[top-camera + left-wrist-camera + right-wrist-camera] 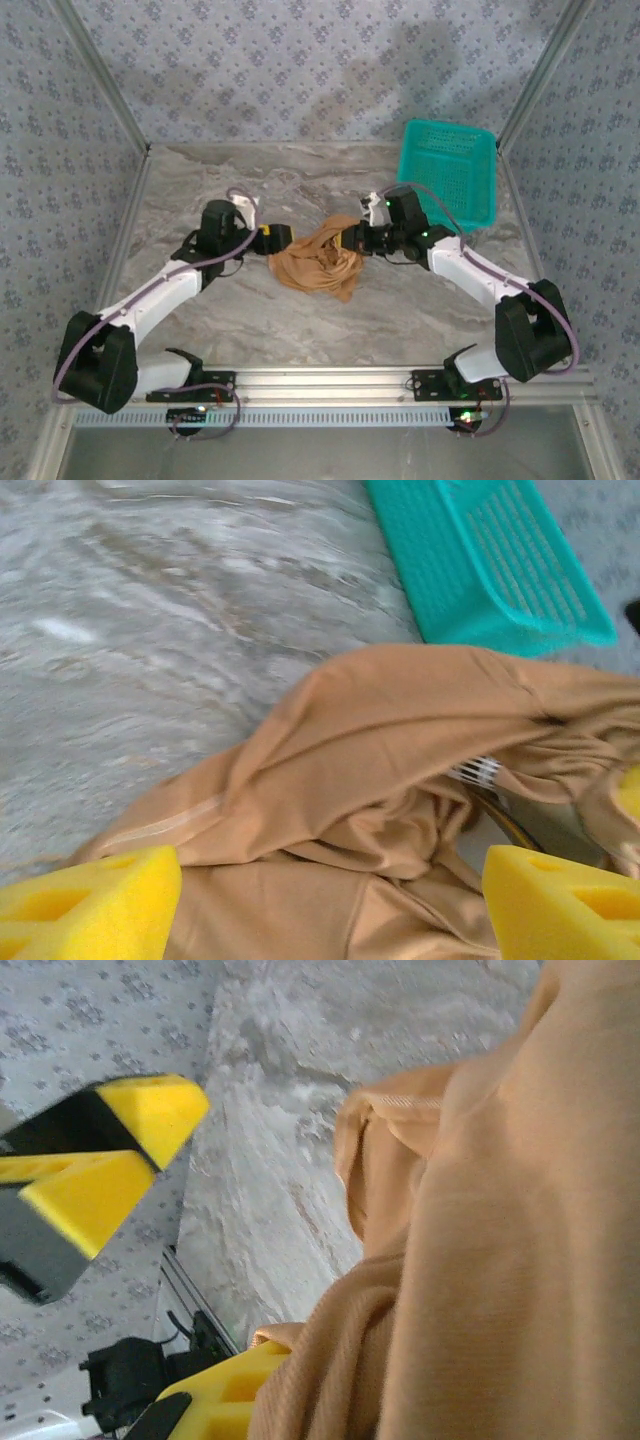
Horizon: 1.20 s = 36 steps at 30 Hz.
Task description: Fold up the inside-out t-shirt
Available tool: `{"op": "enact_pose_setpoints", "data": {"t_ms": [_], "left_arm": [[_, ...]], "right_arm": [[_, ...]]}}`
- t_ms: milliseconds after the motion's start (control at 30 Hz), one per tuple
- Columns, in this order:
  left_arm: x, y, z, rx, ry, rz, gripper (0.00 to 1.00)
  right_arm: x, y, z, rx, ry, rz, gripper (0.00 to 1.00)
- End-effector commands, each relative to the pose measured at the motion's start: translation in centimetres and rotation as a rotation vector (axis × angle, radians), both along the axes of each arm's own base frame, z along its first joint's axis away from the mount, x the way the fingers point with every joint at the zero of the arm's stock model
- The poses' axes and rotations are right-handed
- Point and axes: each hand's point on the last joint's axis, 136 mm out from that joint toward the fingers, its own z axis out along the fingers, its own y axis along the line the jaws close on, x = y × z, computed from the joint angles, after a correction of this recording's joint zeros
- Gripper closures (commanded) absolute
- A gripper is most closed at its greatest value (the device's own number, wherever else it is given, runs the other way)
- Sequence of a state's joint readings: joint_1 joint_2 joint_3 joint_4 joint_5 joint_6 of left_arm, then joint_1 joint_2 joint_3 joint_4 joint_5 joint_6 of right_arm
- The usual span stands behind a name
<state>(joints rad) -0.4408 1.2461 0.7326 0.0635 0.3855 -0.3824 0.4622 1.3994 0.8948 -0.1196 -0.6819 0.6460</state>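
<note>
The inside-out t-shirt (318,262) is a bunched tan heap in the middle of the marble table. My left gripper (276,238) sits at the heap's left edge. In the left wrist view this gripper (330,912) is open, its yellow fingertips (92,900) wide apart with crumpled t-shirt (380,760) lying between and beyond them. A small striped whitish label (478,771) peeks from a fold. My right gripper (352,238) is at the heap's upper right, shut on the t-shirt. In the right wrist view the cloth (500,1220) drapes over one yellow finger (222,1400) and hides the other.
A teal plastic basket (449,172) stands at the back right, close behind the right arm, and its rim (480,570) lies just past the shirt in the left wrist view. The left gripper's yellow fingers (110,1155) face the right wrist camera. Patterned walls enclose the table.
</note>
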Motion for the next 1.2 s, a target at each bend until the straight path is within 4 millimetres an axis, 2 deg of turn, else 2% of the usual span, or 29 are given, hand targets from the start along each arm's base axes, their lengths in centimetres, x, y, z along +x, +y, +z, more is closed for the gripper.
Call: {"op": "enact_pose_setpoints", "data": {"t_ms": [0, 100, 200, 300, 500, 600, 633, 800, 833, 867, 900, 933, 967, 1000, 1067, 1167], "left_arm": [[0.3, -1.4, -1.4, 0.105, -0.082, -0.105, 0.21], [0.2, -3.8, -2.9, 0.131, -0.062, -0.189, 0.21], [1.4, -5.2, -4.4, 0.103, -0.002, -0.198, 0.21], [2.5, -6.9, -5.1, 0.034, 0.046, -0.204, 0.18], [3.9, -10.0, -5.7, -0.017, 0.03, -0.234, 0.16], [4.0, -11.4, -6.2, -0.051, 0.055, -0.259, 0.15], [3.9, -11.9, -6.4, -0.061, 0.066, -0.268, 0.11], [3.0, -13.1, -7.5, -0.061, 0.076, -0.295, 0.11], [2.8, -13.4, -7.7, -0.062, 0.082, -0.304, 0.13], [2.6, -13.6, -7.9, -0.064, 0.091, -0.312, 0.23], [2.6, -13.9, -8.4, -0.069, 0.11, -0.32, 0.45], [2.8, -13.9, -8.9, -0.076, 0.14, -0.312, 0.77], [3.1, -13.6, -9.4, -0.078, 0.173, -0.295, 0.98], [3.6, -13.1, -9.8, -0.083, 0.218, -0.264, 1.0], [4.6, -11.6, -9.1, -0.134, 0.267, -0.206, 1.0], [6.4, -8.0, -6.1, -0.205, 0.281, -0.089, 1.0]], "right_arm": [[-0.3, 0.1, 2.6, 0.057, -0.126, 0.045, 1.0], [-0.5, -0.1, 3.1, 0.066, -0.137, 0.045, 1.0], [-0.7, -0.3, 3.4, 0.064, -0.14, 0.046, 1.0], [-1.0, -0.5, 3.6, 0.065, -0.144, 0.047, 1.0], [-1.4, -0.7, 3.8, 0.068, -0.144, 0.049, 1.0], [-1.3, -1.0, 3.8, 0.064, -0.141, 0.041, 1.0], [-1.2, -1.1, 3.7, 0.062, -0.137, 0.036, 1.0], [-0.6, -1.9, 3.6, 0.062, -0.129, 0.009, 1.0], [-0.5, -2.1, 3.5, 0.065, -0.127, 0.001, 1.0], [-0.3, -2.2, 3.6, 0.068, -0.125, -0.004, 1.0], [-0.2, -2.5, 3.7, 0.07, -0.123, -0.014, 1.0], [0.0, -2.7, 3.7, 0.071, -0.121, -0.022, 1.0], [0.0, -3.0, 3.7, 0.068, -0.118, -0.03, 1.0], [0.1, -3.4, 3.7, 0.059, -0.118, -0.043, 1.0], [0.2, -4.4, 3.3, 0.028, -0.116, -0.071, 1.0], [0.3, -6.0, 2.5, 0.001, -0.104, -0.113, 1.0]]}}
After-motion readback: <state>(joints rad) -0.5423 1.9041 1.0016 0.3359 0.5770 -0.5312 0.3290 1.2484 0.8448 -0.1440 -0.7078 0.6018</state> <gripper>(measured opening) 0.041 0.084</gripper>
